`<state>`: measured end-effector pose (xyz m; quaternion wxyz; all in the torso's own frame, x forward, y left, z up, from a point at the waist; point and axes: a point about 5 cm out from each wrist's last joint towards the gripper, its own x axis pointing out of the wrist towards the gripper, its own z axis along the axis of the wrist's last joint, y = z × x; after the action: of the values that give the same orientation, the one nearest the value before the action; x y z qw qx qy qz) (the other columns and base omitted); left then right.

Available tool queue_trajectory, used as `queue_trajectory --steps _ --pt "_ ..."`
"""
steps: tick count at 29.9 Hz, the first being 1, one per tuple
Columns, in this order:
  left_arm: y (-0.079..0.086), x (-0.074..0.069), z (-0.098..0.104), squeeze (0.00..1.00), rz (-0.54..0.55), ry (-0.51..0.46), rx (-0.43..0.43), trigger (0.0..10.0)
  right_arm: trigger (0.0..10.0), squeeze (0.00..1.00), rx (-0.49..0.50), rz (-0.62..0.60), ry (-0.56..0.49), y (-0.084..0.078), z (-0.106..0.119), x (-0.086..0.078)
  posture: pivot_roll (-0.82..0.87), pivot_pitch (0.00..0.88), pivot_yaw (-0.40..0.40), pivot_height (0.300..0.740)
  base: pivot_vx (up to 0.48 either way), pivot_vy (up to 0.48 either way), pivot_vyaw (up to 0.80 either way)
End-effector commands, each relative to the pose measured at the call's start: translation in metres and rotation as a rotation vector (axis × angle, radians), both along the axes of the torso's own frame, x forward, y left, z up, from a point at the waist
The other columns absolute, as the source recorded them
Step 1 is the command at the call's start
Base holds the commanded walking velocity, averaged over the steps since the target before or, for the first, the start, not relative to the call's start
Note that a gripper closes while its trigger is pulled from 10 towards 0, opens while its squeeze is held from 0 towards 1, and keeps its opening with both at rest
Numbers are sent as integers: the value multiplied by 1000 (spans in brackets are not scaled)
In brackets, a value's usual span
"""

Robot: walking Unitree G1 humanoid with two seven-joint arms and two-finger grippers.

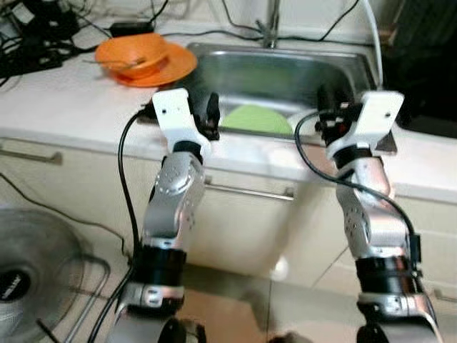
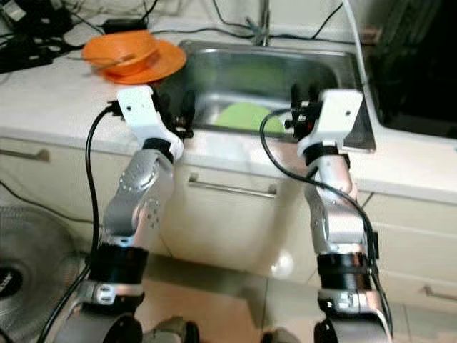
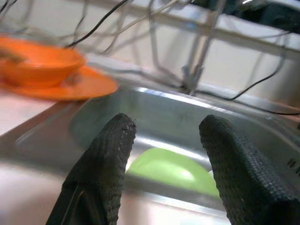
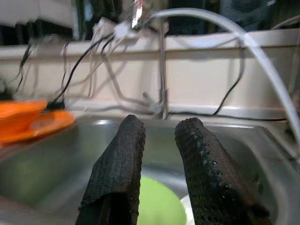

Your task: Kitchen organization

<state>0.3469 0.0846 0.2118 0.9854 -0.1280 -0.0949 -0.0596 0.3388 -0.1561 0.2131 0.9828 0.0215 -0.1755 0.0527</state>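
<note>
The robot stands facing the stainless-steel sink [image 1: 285,71] set into the pale worktop [image 1: 64,107], both arms raised toward its near rim. The round lime-green plate [image 1: 257,118] lies flat in the bottom of the sink, toward the near wall. The left tool [image 1: 208,114] hovers just above the near rim at the sink's left corner, its two black fingers [image 3: 110,159] spread well apart and holding nothing; the wrist view looks between them straight onto the plate. The right tool [image 1: 330,107] hangs over the near rim toward the sink's right side, its fingers a moderate gap apart and also empty. An orange bowl [image 1: 132,53] sits in an orange plate [image 1: 175,64] on the worktop just left of the sink, and the chrome tap [image 1: 270,28] rises behind the basin. The step in hand is probably reaching into the sink for the green plate. To do it well, the left tool should descend past the rim without clipping it, tilt so one finger slides under the plate's raised edge, then close firmly on that edge. A flat plate on wet steel will likely slip, so a slow lift, clearing the sink wall, seems wise.
</note>
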Motion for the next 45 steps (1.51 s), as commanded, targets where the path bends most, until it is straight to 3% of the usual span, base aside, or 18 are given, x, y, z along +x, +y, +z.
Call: queue_trajectory --steps 1,13,23,45 --pt "4 1 1 0 27 4 -8 10000 10000 0 -14 24 -17 7 5 0 -3 110 29 740 266 0 0" --pt "6 3 3 0 36 1 2 10000 10000 0 -28 39 -30 11 5 -1 -3 90 36 740 265 0 339" --pt "6 3 3 0 33 2 8 10000 10000 0 18 25 -31 8 5 0 -3 86 40 740 264 0 0" --pt "9 5 4 0 43 7 13 10000 10000 0 21 33 -28 7 6 1 2 103 31 740 266 0 -68"
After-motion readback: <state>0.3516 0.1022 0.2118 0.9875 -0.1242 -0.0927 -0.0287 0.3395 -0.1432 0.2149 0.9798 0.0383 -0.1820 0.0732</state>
